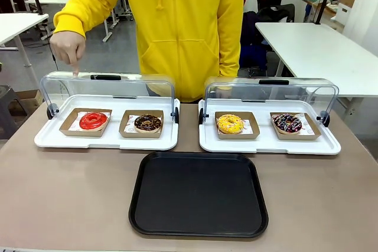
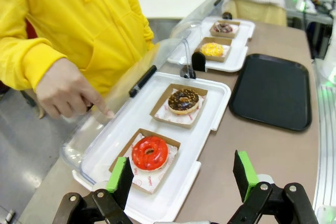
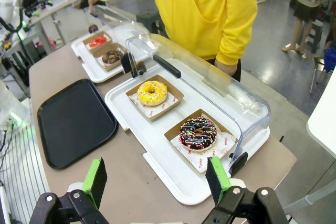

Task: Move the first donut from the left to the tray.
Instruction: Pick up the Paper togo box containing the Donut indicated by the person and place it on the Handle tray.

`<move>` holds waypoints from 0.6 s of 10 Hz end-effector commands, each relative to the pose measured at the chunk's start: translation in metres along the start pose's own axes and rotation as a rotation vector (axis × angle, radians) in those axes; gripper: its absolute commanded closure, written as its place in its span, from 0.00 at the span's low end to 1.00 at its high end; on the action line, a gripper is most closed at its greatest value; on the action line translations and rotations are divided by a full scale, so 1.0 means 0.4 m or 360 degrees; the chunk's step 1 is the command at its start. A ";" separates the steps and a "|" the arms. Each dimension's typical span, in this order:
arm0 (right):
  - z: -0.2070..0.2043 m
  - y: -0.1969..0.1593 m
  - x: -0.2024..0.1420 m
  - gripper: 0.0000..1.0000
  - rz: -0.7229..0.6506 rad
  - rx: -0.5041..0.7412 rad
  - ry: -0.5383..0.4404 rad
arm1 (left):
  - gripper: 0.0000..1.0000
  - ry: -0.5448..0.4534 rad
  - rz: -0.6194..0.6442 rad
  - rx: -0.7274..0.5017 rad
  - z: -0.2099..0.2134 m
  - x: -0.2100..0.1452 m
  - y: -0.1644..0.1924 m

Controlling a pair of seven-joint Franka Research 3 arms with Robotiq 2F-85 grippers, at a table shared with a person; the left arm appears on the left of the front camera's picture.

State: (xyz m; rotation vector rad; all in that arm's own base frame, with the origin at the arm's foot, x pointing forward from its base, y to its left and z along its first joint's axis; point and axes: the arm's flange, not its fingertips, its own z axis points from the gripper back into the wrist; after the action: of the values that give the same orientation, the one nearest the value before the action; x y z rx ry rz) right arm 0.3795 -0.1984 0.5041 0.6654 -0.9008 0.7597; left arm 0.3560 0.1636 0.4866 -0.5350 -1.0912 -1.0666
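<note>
Red donut (image 1: pixel 93 120) on left white tray (image 1: pixel 53 141), lid (image 1: pixel 118 87) up; black tray (image 1: pixel 198 193) nearer robot. L gripper (image 2: pixel 181 174), R gripper (image 3: pixel 156 178): fingers spread, nothing held.

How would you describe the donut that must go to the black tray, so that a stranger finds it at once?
Behind the black tray stand two white trays; take the left white tray, where the person's hand points. Of its two donuts in brown holders, the red donut is the outer left one. Its icing is glossy plain red, unlike the chocolate-glazed donut beside it.
</note>
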 end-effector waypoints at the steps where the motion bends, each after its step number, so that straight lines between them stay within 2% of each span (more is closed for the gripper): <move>1: -0.002 -0.003 0.002 0.00 0.0040 0.0001 -0.0042 | 0.00 0.0259 -0.0069 -0.0196 -0.072 0.013 0.029; 4: -0.002 -0.003 0.002 0.00 0.0040 0.0001 -0.0042 | 0.00 0.0646 -0.0219 -0.0354 -0.203 0.003 0.057; 6: -0.002 -0.003 0.002 0.00 0.0040 0.0001 -0.0042 | 0.00 0.0881 -0.0389 -0.0348 -0.315 -0.019 0.074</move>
State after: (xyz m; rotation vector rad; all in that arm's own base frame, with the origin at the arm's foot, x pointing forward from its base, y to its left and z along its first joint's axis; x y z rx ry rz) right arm 0.3795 -0.1984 0.5040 0.6648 -0.8996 0.7594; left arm 0.4304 0.0833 0.4389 -0.3226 -0.6155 -1.4236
